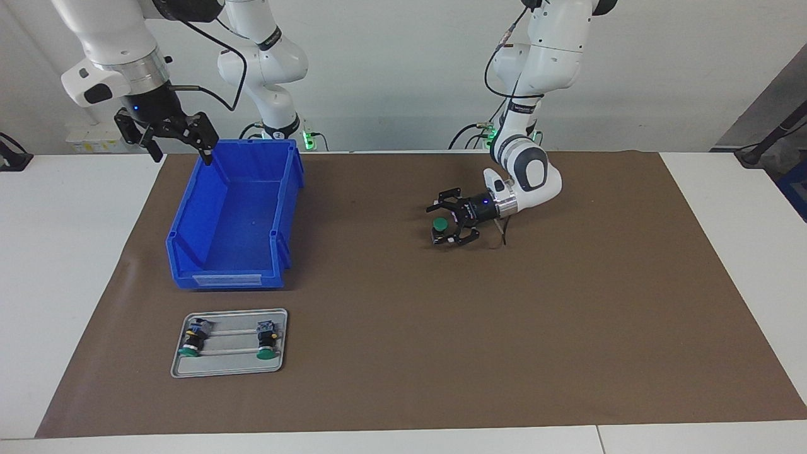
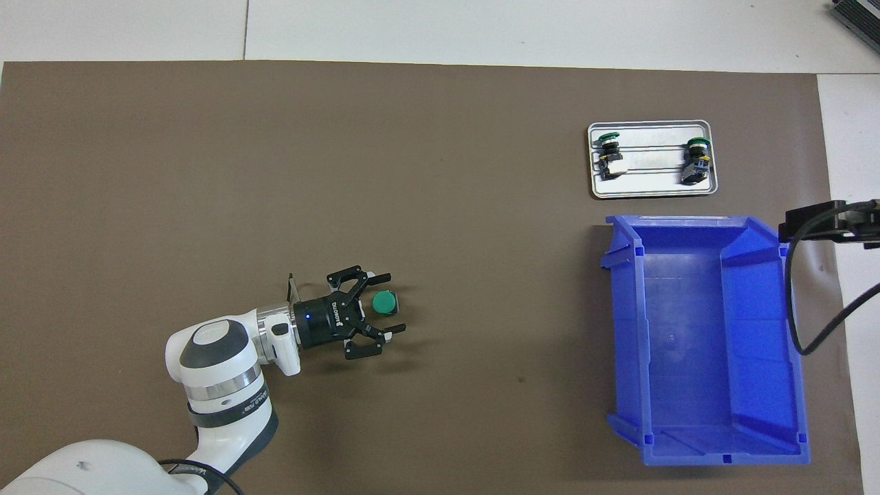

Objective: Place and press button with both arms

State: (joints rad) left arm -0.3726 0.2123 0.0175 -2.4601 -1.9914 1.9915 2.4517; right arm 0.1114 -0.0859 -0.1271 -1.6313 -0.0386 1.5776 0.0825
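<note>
**Now: left claw brackets a green button at mid-counter**

Low over the brown mat (image 1: 567, 328), the left claw (image 1: 446, 222) lies nearly level, its fingers spread apart on either side of the button (image 1: 440, 224). The button stands upright on the mat, green cap up. In both views a gap shows between cap and fingers, so the claw looks open around the button, not clamped on it. Standing upright likely suits a press from above, with the fingers placed to steady it.

The right claw (image 1: 169, 133) hangs over the blue bin (image 1: 285, 189), above the rim farthest from the robots, fingers splayed open and holding nothing; that arm waits.

The bin sits toward the right arm's end of the counter (image 1: 82, 252) and looks empty. A small metal tray (image 1: 234, 372) lies just beside the bin, farther from the robots, with two spare buttons (image 1: 191, 340) lying on their sides.

Bare mat surrounds the button on all sides, well apart from bin and tray, giving the right arm open room to come across.
</note>
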